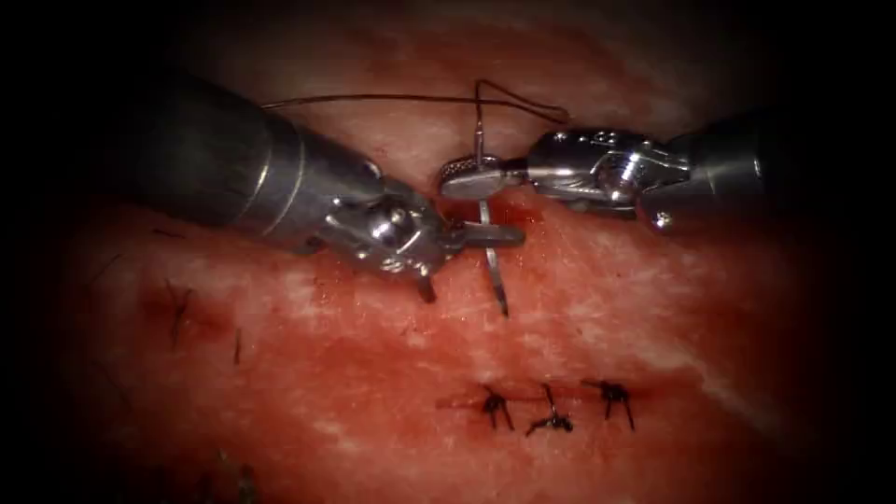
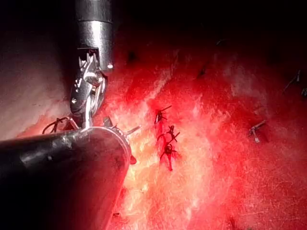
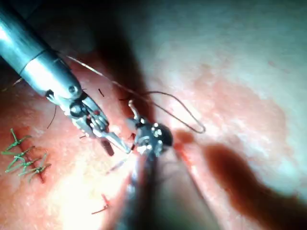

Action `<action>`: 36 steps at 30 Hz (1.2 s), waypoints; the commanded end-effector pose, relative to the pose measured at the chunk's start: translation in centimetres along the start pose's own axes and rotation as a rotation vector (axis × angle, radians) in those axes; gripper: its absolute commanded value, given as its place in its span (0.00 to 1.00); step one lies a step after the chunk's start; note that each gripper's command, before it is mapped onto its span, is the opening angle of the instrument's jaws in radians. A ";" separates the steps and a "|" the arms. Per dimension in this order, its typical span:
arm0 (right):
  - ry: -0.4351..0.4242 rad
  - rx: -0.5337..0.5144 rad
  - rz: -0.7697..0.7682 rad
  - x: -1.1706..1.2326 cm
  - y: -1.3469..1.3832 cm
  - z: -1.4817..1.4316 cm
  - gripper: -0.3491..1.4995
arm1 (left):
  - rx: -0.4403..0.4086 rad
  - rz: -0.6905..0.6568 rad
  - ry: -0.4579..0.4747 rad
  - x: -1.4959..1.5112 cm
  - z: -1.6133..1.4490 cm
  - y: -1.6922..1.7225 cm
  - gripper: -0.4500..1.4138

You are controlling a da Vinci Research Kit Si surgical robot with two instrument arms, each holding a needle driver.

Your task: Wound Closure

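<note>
Endoscope view, needle (image 1: 489, 245): upright above the tissue (image 1: 373, 373), clear of it
Left tool (image 1: 485, 234): open beside needle mid-curve
Right tool (image 1: 471, 175): clamped on needle's upper part, near thread (image 1: 392, 97)

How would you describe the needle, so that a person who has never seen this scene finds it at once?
Start at the two tools meeting above the tissue. The left claw is open; the right claw holds one thin, curved, silvery piece: the needle, its point hanging free over the tissue. Unlike the dark knotted stitches lower down, it is bright metal, with thread trailing from its upper end.
</note>
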 end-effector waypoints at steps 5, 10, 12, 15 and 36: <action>0.091 -0.072 -0.128 -0.02 0.20 -0.03 0.00 | 0.008 -0.132 0.009 0.06 0.00 0.07 0.82; 0.201 -0.146 -0.362 0.03 0.40 -0.04 0.00 | 0.036 -0.344 0.014 0.17 0.02 0.28 0.40; 0.222 -0.174 -0.500 0.02 0.48 0.03 0.00 | 0.123 -0.560 0.050 0.17 0.16 0.42 0.36; 0.239 -0.188 -0.584 0.01 0.52 0.05 0.00 | 0.149 -0.693 0.072 0.13 0.22 0.44 0.37; 0.303 -0.197 -1.086 -0.08 0.67 0.09 0.00 | 0.365 -1.095 0.204 -0.36 0.92 0.42 0.16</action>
